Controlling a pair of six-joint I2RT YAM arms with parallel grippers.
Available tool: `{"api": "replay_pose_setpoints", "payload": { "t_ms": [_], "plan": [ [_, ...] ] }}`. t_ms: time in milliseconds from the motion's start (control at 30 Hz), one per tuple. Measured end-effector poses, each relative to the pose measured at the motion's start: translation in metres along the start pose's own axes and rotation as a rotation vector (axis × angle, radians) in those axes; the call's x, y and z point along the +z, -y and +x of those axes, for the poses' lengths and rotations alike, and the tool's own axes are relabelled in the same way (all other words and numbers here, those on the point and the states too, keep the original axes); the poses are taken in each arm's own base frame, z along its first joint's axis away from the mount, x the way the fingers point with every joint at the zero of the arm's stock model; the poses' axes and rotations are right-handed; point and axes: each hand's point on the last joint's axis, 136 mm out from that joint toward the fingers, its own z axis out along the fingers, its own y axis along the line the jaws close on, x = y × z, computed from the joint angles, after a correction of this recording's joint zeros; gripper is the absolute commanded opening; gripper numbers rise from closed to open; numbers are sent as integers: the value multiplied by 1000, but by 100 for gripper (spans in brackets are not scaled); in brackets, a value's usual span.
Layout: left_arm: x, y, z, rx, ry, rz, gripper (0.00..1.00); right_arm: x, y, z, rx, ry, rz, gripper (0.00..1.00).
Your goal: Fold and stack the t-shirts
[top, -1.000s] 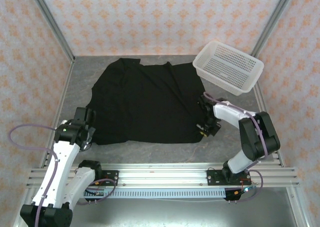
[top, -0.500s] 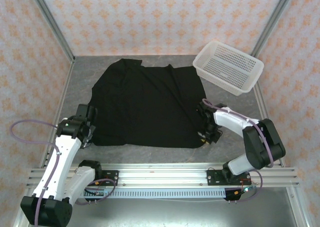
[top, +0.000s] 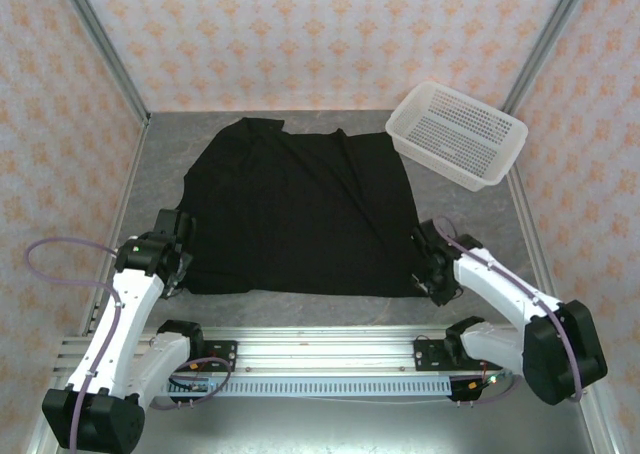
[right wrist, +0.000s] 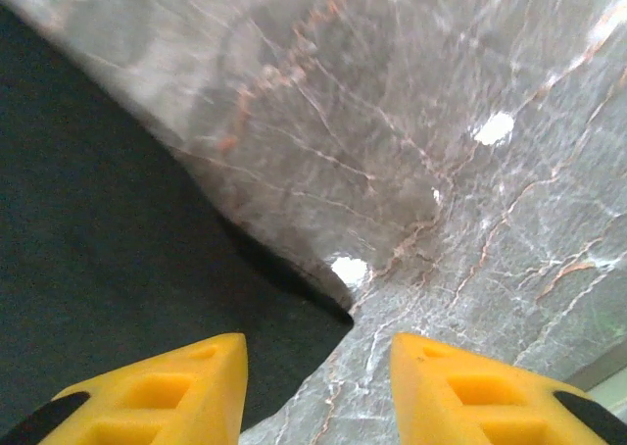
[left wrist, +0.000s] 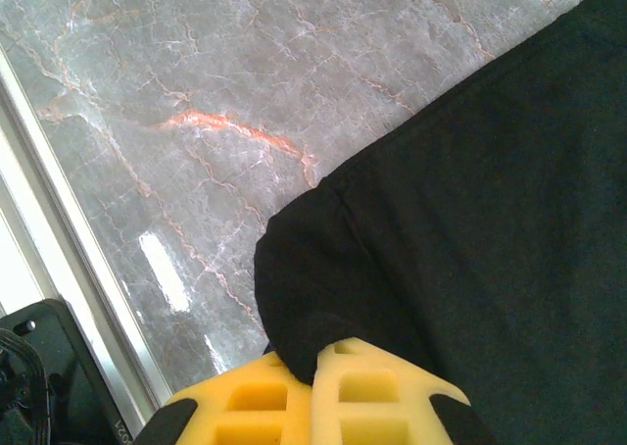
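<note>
Black t-shirt [top: 295, 214] spread flat, plain side up, on the marble surface [top: 470, 224]; the left hand [left wrist: 315, 355] pinches its near left corner; the right hand [right wrist: 315, 347], jaws apart, hovers over the near right corner, holding nothing

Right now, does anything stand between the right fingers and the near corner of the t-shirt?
Nothing visible does. The corner of the t-shirt lies between the open right fingers, with bare table beside it.
</note>
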Motion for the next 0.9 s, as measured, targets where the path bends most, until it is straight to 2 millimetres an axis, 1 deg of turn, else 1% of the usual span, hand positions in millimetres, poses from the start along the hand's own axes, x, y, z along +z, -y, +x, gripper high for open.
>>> {"api": "replay_pose_setpoints", "payload": {
  "t_ms": [100, 233, 300, 333, 367, 400, 500, 667, 733, 800, 900],
  "plan": [
    [0, 0, 0, 8, -1, 0, 0, 9, 1, 5, 32, -27, -1, 40],
    [0, 0, 1, 13, -4, 1, 0, 17, 1, 8, 70, -46, 8, 27],
    [0, 0, 1, 15, -5, 1, 0, 19, 4, 8, 82, -50, 28, 16],
    [-1, 0, 1, 14, -7, 4, 0, 19, 6, 9, 87, -52, 45, 8],
    [-1, -1, 2, 13, -9, 7, 0, 19, 9, 9, 87, -54, 66, 1],
    [-2, -2, 2, 12, -8, 10, 0, 18, 10, 9, 82, -56, 83, 0],
    [-7, -8, 2, -1, -4, 23, 0, 15, 7, 8, 72, -59, 95, 0],
    [-18, -30, 6, -45, -4, 32, 0, 11, 0, 9, 45, -69, 55, 0],
    [-25, -41, 7, -72, -1, 38, 0, 8, -2, 15, 17, -96, 48, 0],
    [-32, -51, 6, -96, 5, 45, 0, 5, -4, 25, -27, -128, 48, 0],
    [-38, -63, 7, -107, 13, 41, 0, 0, 0, 40, -83, -176, 57, 0]
  ]
}}
